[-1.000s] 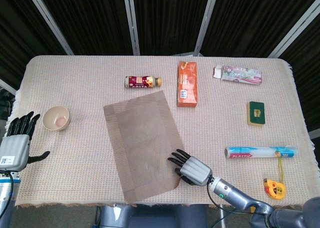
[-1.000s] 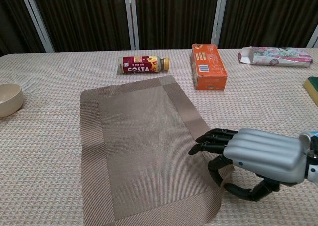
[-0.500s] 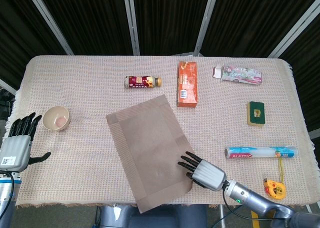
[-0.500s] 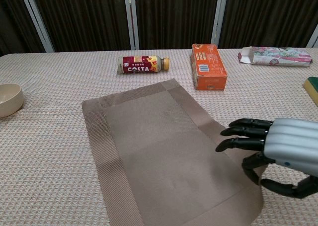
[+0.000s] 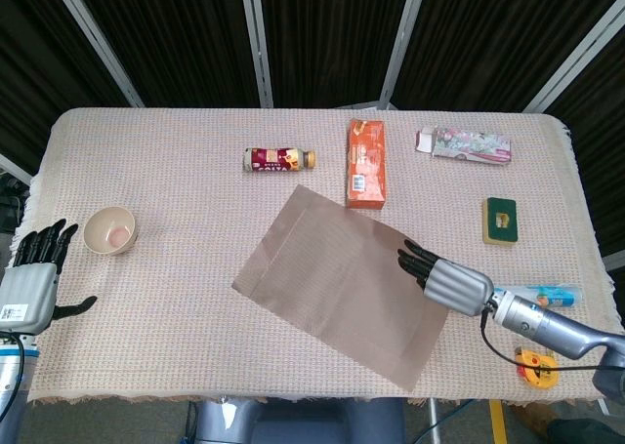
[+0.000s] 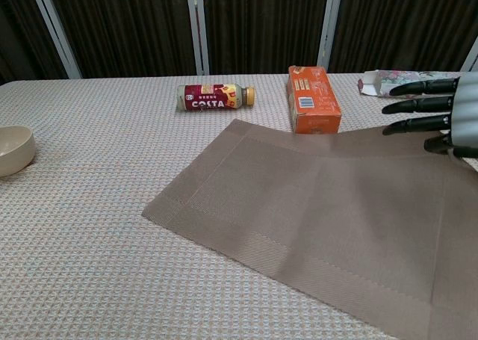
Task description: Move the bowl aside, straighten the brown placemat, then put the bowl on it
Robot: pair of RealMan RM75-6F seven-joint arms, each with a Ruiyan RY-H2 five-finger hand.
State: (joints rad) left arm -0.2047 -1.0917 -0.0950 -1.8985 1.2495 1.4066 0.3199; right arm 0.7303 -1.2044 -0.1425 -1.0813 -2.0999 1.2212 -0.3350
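The cream bowl (image 5: pixel 109 230) stands at the table's left side, also seen in the chest view (image 6: pixel 13 149). The brown placemat (image 5: pixel 347 283) lies slantwise across the middle of the table, its far corner close to the orange box. My right hand (image 5: pixel 444 280) grips the mat's right edge, fingers stretched over the top; in the chest view that edge of the placemat (image 6: pixel 321 213) rises toward the hand (image 6: pixel 441 116). My left hand (image 5: pixel 34 278) hovers at the left table edge below the bowl, fingers spread, holding nothing.
Along the back lie a Costa bottle (image 5: pixel 279 158), an orange box (image 5: pixel 365 163) and a floral carton (image 5: pixel 464 143). On the right are a green sponge (image 5: pixel 500 220), a plastic wrap roll (image 5: pixel 542 293) partly behind my right arm, and a yellow tape measure (image 5: pixel 535 364).
My right hand has moved right and away from me with the mat's edge, swinging the placemat from upright to slanted. The bowl and left hand have stayed put.
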